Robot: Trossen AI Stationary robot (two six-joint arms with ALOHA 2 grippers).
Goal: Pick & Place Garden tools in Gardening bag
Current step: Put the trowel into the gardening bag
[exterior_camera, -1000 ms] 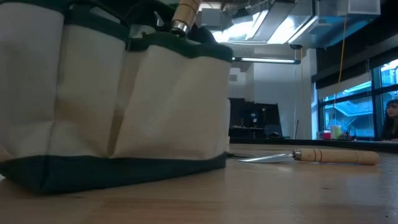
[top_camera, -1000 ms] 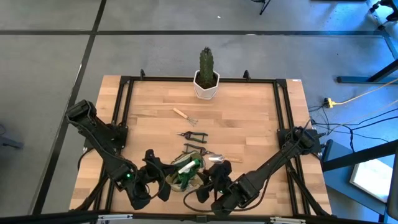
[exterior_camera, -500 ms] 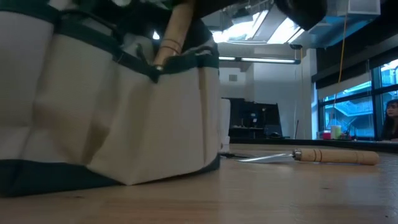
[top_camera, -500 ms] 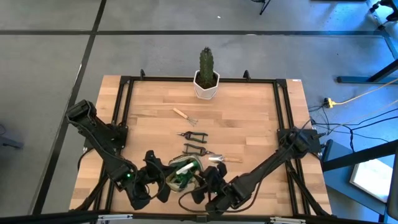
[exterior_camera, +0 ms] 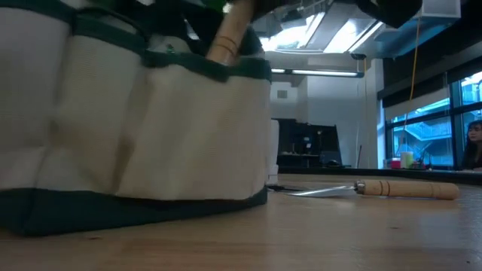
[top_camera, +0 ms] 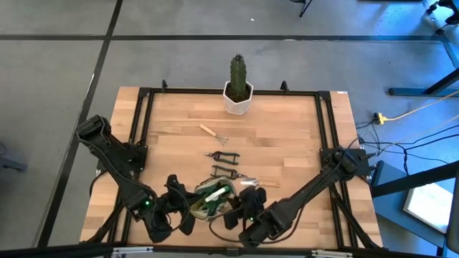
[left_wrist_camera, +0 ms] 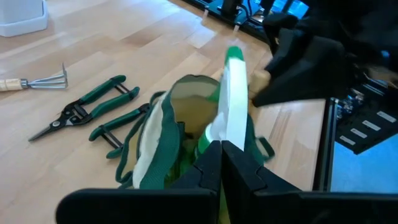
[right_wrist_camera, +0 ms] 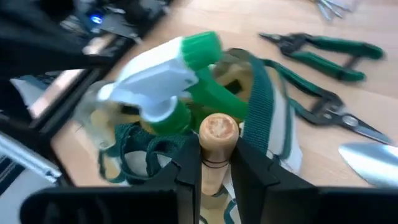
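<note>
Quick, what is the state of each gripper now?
Left gripper: shut on the gardening bag rim.
Right gripper: shut on a wooden tool handle over the bag.

The gardening bag (exterior_camera: 135, 143) is cream/off-white canvas with dark green trim along the top edge and base, and from the left wrist view its rim (left_wrist_camera: 163, 118) is dark green webbing with an olive-tan inside. The sprayer (right_wrist_camera: 168, 87) sticking out of it has a white head with a bright green nozzle and green body, the handle (right_wrist_camera: 217, 146) pinched in the dark right gripper (right_wrist_camera: 214, 171) is pale wood with a dark ring, and the two shears (left_wrist_camera: 84, 111) on the light striped-wood table (top_camera: 287, 136) have green handles with grey metal blades. Far side there's a dark green cactus (top_camera: 237, 73) in a white pot (top_camera: 237, 101), plus a wooden-handled trowel (exterior_camera: 376, 188) with a silvery blade on the right and a small fork (top_camera: 213, 133) with a light wood handle.
</note>
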